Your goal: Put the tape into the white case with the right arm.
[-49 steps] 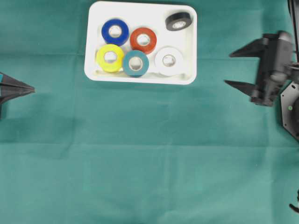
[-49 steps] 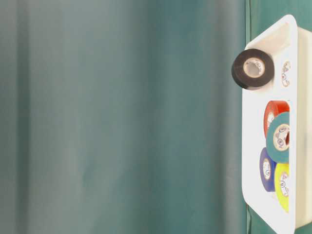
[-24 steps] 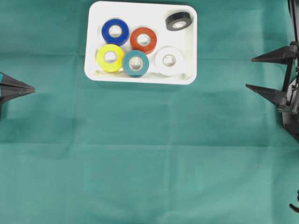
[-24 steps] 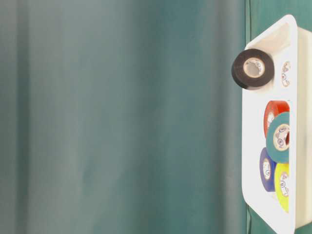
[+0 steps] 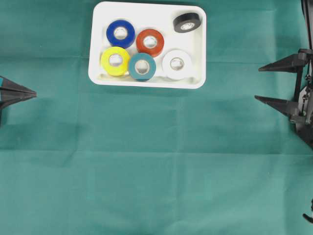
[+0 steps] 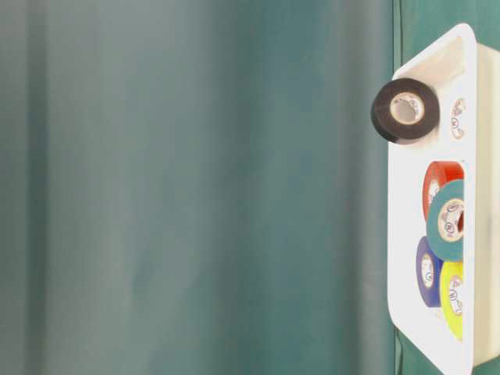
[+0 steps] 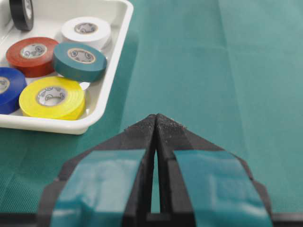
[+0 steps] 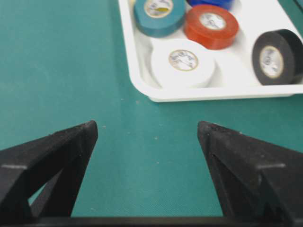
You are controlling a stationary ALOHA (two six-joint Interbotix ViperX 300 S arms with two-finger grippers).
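The white case (image 5: 151, 12) lies at the top middle of the green cloth. It holds several tape rolls: blue (image 5: 120, 33), red (image 5: 150, 42), yellow (image 5: 115, 60), teal (image 5: 142, 66) and white (image 5: 176, 63) lie flat. A black roll (image 5: 187, 22) leans tilted against the rim in the far right corner, as the table-level view also shows (image 6: 405, 110). My right gripper (image 5: 257, 83) hovers open and empty at the right edge, well apart from the case; its wrist view shows only cloth between the fingers (image 8: 147, 126). My left gripper (image 7: 156, 117) is shut and empty at the left edge (image 5: 33, 93).
Green cloth (image 5: 156, 171) with faint fold lines covers the whole table. The right arm's black body and cables (image 5: 305, 122) stand at the right edge. In the right wrist view the case rim (image 8: 213, 94) lies ahead of the fingers.
The right gripper has drawn back to the right, away from the case, and its wrist has swung out of the overhead view. The tape rolls and the left gripper have stayed put.
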